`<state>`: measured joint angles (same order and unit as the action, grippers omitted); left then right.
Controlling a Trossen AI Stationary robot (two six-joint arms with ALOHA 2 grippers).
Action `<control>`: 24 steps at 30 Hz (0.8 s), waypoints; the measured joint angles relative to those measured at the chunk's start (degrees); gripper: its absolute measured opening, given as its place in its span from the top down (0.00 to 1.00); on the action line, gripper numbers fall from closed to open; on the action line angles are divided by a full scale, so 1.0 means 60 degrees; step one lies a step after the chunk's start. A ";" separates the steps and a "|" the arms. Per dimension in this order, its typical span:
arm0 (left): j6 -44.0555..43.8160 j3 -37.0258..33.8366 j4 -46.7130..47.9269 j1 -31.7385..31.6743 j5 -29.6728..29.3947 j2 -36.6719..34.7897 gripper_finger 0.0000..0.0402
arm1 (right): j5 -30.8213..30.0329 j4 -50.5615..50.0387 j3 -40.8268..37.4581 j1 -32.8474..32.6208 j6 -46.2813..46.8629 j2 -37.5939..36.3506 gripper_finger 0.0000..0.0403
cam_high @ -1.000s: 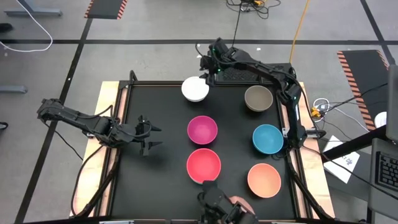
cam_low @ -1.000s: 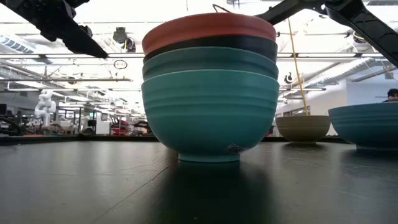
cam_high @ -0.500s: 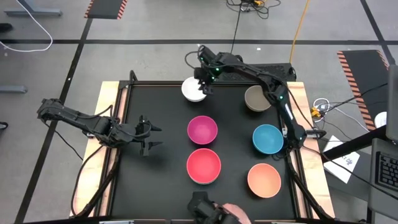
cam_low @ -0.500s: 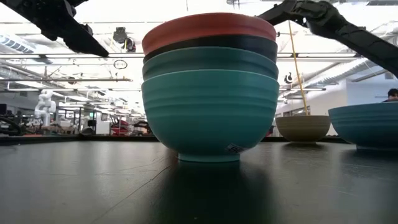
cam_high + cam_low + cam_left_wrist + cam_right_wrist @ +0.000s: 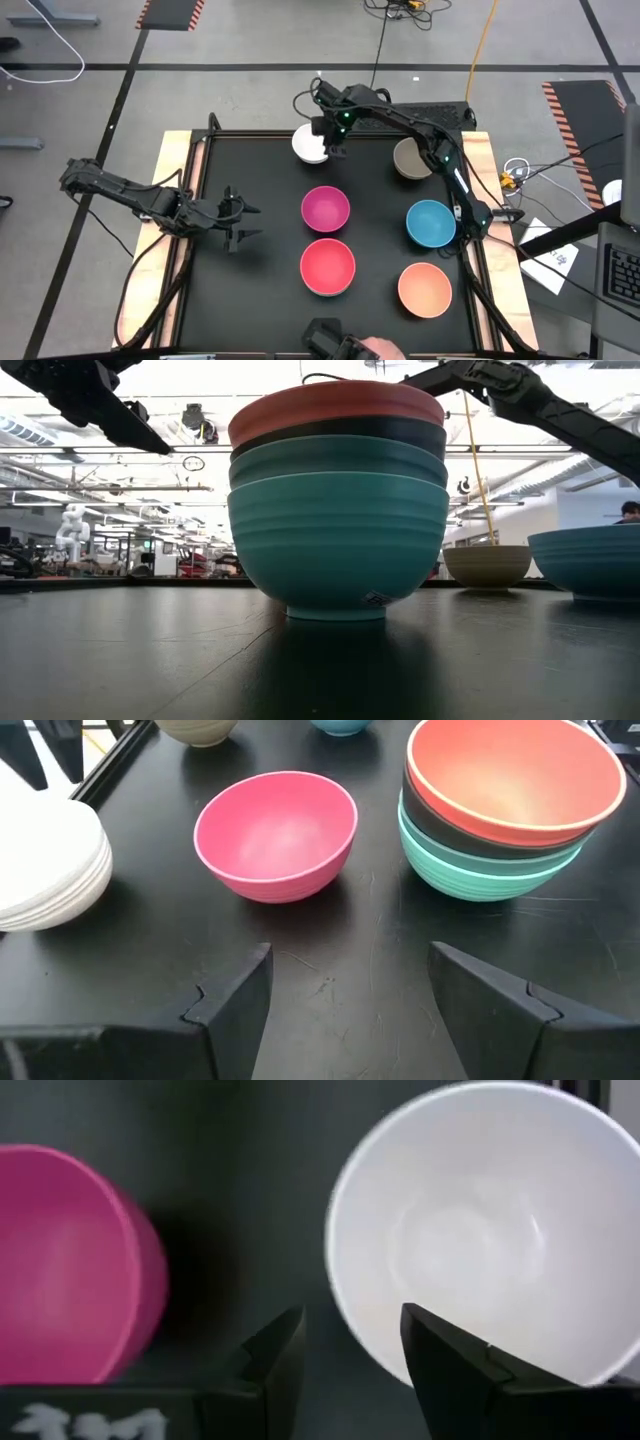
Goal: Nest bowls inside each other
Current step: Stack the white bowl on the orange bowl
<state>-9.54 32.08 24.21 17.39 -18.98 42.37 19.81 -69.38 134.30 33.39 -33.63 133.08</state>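
The white bowl stands near the table's far edge. My right gripper is above its right rim, pointing down and open. In the right wrist view my right gripper has one finger over the white bowl's hollow and one outside the rim, and I see no touch. The magenta bowl stands alone. A stack shows red on top, then black, dark green and turquoise. The grey-brown, blue and peach-orange bowls stand singly on the right. My left gripper waits open at the table's left.
A person's hand with a dark object shows at the table's near edge. The raised table frame runs round the black mat. Bare mat lies between my left gripper and the magenta bowl.
My right gripper has moved from beyond the table's far edge toward the near edge and down, and now stands over the white bowl's right rim. The hand at the near edge has drawn back. The bowls have stayed in place.
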 joint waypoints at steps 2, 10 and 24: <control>-0.0003 0.0000 -0.0004 0.0003 0.0004 -0.0001 0.33 | 0.0025 -0.0250 0.0004 0.0022 0.0015 0.0004 0.60; -0.0007 0.0000 0.0004 0.0003 0.0007 0.0000 0.33 | 0.0490 -0.0447 -0.0007 -0.0094 -0.0047 0.0289 0.60; 0.0008 -0.0036 -0.0060 0.0003 0.0011 -0.0003 0.33 | 0.0736 0.0063 0.0007 -0.0033 0.0242 0.0625 0.60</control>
<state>-9.50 31.86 23.85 17.41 -18.92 42.35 24.22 -69.00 134.34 33.19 -32.18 136.82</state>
